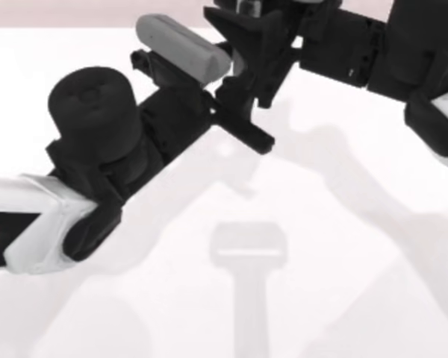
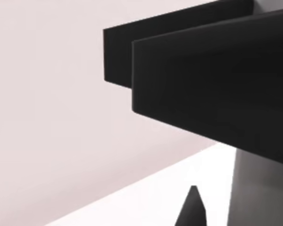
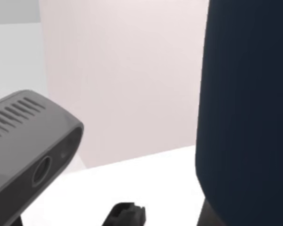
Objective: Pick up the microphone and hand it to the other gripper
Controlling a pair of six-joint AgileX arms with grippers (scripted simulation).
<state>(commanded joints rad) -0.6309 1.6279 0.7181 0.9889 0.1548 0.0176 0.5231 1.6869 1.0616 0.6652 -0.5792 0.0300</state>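
The microphone is held up above the table, at the back middle, where my two grippers meet. Its dark navy head (image 3: pixel 247 108) fills one side of the right wrist view, very close. Its grey handle (image 2: pixel 264 193) shows in the left wrist view and runs up behind the black body of the other gripper (image 2: pixel 203 70). From above, the microphone is almost wholly hidden by the two claws. My left gripper (image 1: pixel 235 89) reaches in from the left on the arm with the round black joint. My right gripper (image 1: pixel 263 89) comes in from the back right. They overlap.
The grey camera housing (image 1: pixel 183 43) on my left wrist sits just left of the meeting point and also shows as a vented grey camera box (image 3: pixel 33 141). The white table (image 1: pixel 321 246) below carries only the arms' shadows.
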